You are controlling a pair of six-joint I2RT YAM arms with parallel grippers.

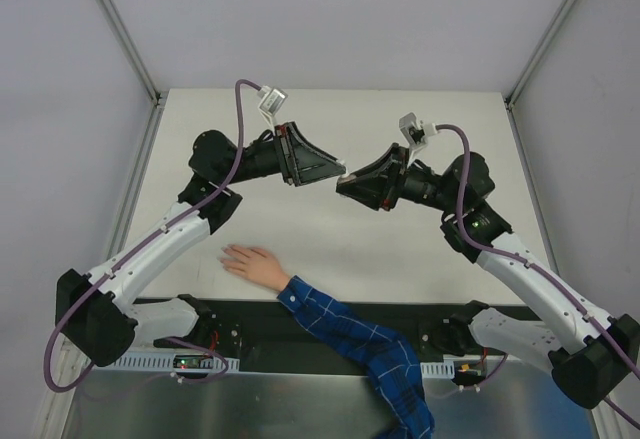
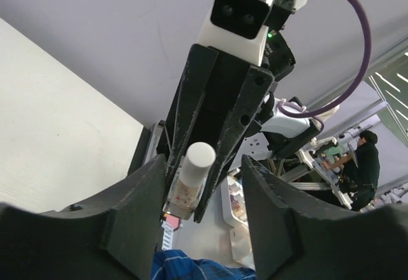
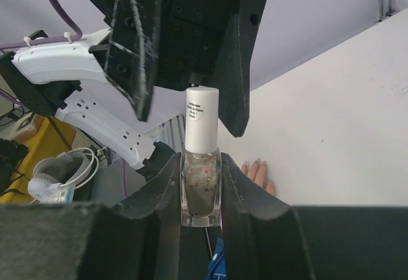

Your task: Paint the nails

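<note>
**A:** Top view first. Where are the nails relative to the arms?

**B:** The hand [image 1: 252, 263] lies flat on the worktop [image 1: 420, 249] near the front edge, left of centre. The fingers point left and the plaid sleeve [image 1: 350, 344] trails back to the right. The nails [image 1: 226, 255] are at those fingertips, too small to resolve here. The left gripper [image 1: 335, 171] and right gripper [image 1: 352, 183] meet nose to nose in the air, well beyond the hand. The left arm is on the hand's side.

**A:** Left wrist?

**B:** The bottle [image 2: 189, 184] points its white cap [image 2: 199, 157] straight at this camera, so its long axis runs along the line between the two grippers. The left gripper's own fingers [image 2: 131, 226] stand either side of the cap with daylight on both sides. It's roughly half open and holds nothing. The opposing fingers are clamped on the glass body.

**A:** Right wrist?

**B:** The right gripper is closed tight on the bottle body, cap end facing away toward the left gripper. The left gripper's fingers straddle the cap, close on one side with a clear gap on the other, so no grip that I can see. Fingertips with nails show on the worktop just right of the bottle, lower down and well apart from it.

**A:** So what does the next move hinge on?

**B:** My read is cap alignment. The left gripper needs to close square on the cap along that shared axis. After that, the nails lie down and toward the near-left of the worktop.
</note>
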